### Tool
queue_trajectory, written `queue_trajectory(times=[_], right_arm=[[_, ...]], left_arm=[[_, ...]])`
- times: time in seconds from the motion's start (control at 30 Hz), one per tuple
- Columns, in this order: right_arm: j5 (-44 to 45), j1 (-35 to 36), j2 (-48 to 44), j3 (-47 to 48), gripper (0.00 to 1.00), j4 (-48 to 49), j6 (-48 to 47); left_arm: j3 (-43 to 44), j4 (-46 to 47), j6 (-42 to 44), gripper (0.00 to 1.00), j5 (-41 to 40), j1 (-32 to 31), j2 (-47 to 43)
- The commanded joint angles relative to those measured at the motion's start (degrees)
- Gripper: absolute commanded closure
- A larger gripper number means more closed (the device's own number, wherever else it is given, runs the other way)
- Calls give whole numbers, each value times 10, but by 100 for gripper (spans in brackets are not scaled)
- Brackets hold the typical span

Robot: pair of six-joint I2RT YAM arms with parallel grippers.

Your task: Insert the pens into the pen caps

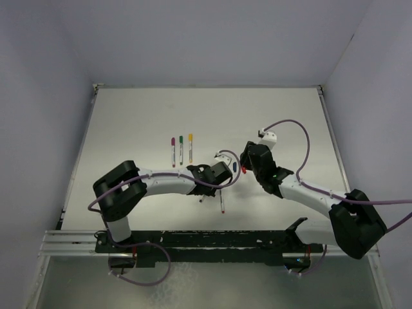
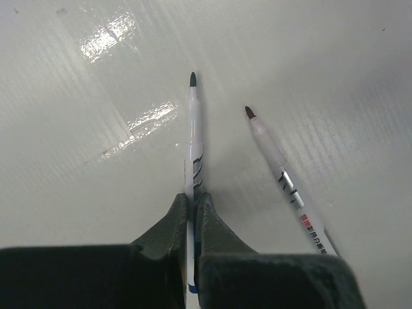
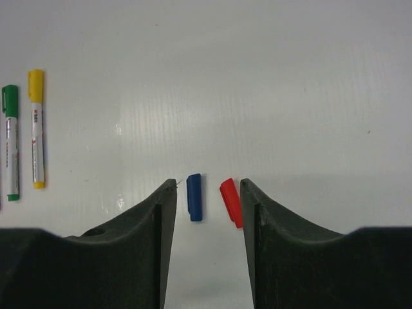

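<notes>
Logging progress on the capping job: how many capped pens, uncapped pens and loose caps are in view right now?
capped pens: 3
uncapped pens: 2
loose caps: 2
Total: 7

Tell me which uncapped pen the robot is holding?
The thin white blue-marked pen clamped in the left gripper; the other white pen, with red lettering, lies free beside it.

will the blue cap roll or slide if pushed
Likely light and stiff: the blue cap looks like small hard plastic. On the glossy table it may skid or roll. The red cap lies close beside it and could get knocked.
</notes>
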Motion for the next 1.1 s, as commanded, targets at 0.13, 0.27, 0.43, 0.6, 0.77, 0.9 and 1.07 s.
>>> queue_trajectory(times=[0.13, 0.27, 0.43, 0.6, 0.77, 0.9, 1.07], right_arm=[[-38, -2, 34, 21, 57, 11, -26], [-57, -2, 56, 31, 57, 15, -34], [-76, -1, 91, 48, 59, 22, -48], [-94, -1, 119, 66, 62, 23, -56], [-108, -2, 141, 81, 63, 16, -59], [-115, -2, 156, 87, 64, 12, -57], [-112, -1, 171, 92, 64, 4, -55]], left_arm=[[-43, -94, -20, 100, -45, 8, -57], [-49, -76, -27, 100, -36, 26, -124], [-73, -16, -9, 100, -2, 50, -197], [-76, -5, -3, 100, 2, 63, -218], [-86, 20, 3, 100, 47, 73, -226], [-105, 62, 6, 100, 98, 84, -235], [-123, 114, 26, 100, 154, 88, -248]])
